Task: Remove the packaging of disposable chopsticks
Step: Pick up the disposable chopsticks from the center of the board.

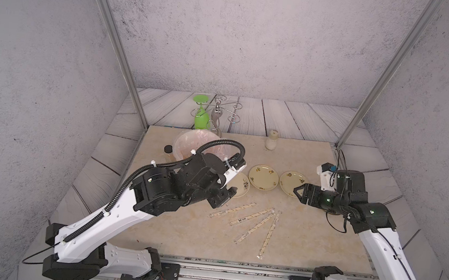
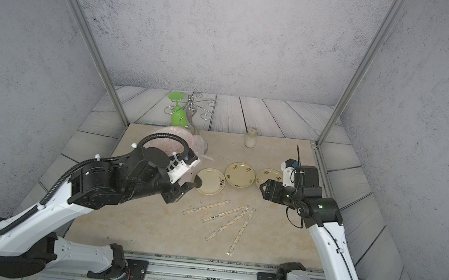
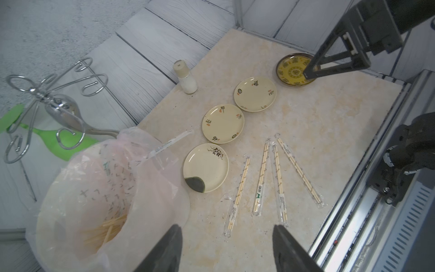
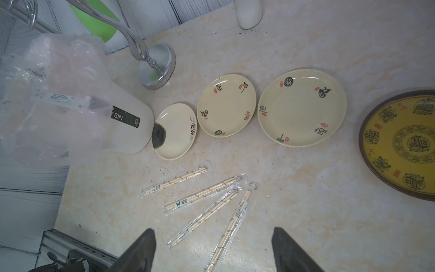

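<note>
Both top views: four sleeved pairs of disposable chopsticks (image 1: pixel 234 210), packaging (image 1: pixel 251 216) intact, fan out at the middle of the bench (image 1: pixel 179 235); three cream plates (image 1: pixel 263 177) lie behind them.

Left wrist: left gripper (image 3: pixel 226 227) wide, empty; lined bin (image 3: pixel 98 164) holds loose chopsticks (image 3: pixel 108 229), one empty sleeve (image 3: pixel 171 142) across its rim.

Right wrist: right gripper (image 4: pixel 213 229) wide, empty, clear of the pairs.

Lower left in both top views: glossy white shells and black joint housings on the left arm (image 1: pixel 113 214), with ribbed black conduit (image 1: pixel 229 141) fastened along it by white zip ties. At right: the matching white-and-black right arm (image 1: pixel 384 257), with thin black cables in loose loops and small green lights (image 1: pixel 327 199) aglow. In the left wrist view: dark, wedge-shaped fingers (image 3: pixel 169 247).
</note>
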Motion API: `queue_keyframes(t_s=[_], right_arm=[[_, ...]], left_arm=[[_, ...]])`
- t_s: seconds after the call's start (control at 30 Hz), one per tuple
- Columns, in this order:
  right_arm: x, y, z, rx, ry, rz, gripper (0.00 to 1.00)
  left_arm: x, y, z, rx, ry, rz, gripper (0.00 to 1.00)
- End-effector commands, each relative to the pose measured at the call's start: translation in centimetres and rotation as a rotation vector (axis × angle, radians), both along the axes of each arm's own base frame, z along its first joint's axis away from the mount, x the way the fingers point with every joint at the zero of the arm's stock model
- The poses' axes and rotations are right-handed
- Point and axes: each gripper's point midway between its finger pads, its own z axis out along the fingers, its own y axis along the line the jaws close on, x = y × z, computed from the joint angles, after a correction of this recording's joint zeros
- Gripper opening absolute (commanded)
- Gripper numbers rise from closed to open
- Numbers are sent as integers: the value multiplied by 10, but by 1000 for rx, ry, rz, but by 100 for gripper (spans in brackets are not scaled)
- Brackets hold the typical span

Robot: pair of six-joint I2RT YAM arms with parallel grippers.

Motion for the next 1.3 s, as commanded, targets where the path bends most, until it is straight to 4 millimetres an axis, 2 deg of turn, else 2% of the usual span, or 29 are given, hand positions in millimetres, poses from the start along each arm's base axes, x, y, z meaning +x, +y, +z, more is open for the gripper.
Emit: queue_keyframes(t_s=[0.0, 0.13, 0.23, 0.33, 0.53, 0.83, 1.03, 1.13, 1.27], right_arm=[[1, -6, -6, -39, 1, -14, 79], [1, -9, -6, -46, -13, -37, 80], [-1, -17, -6, -75, -23, -65, 82], [-3, -30, -8, -128, -29, -119, 84], [-9, -58, -12, -218, -26, -246, 85], [-19, -66, -18, -253, -10, -262, 85], [-24, -71, -15, -257, -48, -292, 85], [-24, -77, -12, -271, -70, -319, 86], [-24, -83, -7, -287, -92, -344, 86]], left_arm=[[-17, -23, -24, 58, 41, -83, 64], [-37, -49, -54, 103, 103, -159, 64], [-50, -66, -73, 76, 166, -192, 63], [-63, -81, -97, 73, 231, -221, 63], [-75, -102, -142, 97, 336, -208, 62], [-75, -134, -213, 169, 458, -124, 57], [-66, -138, -250, 307, 491, -28, 48], [-67, -142, -263, 316, 521, -9, 47], [-67, -157, -271, 294, 542, -5, 46]])
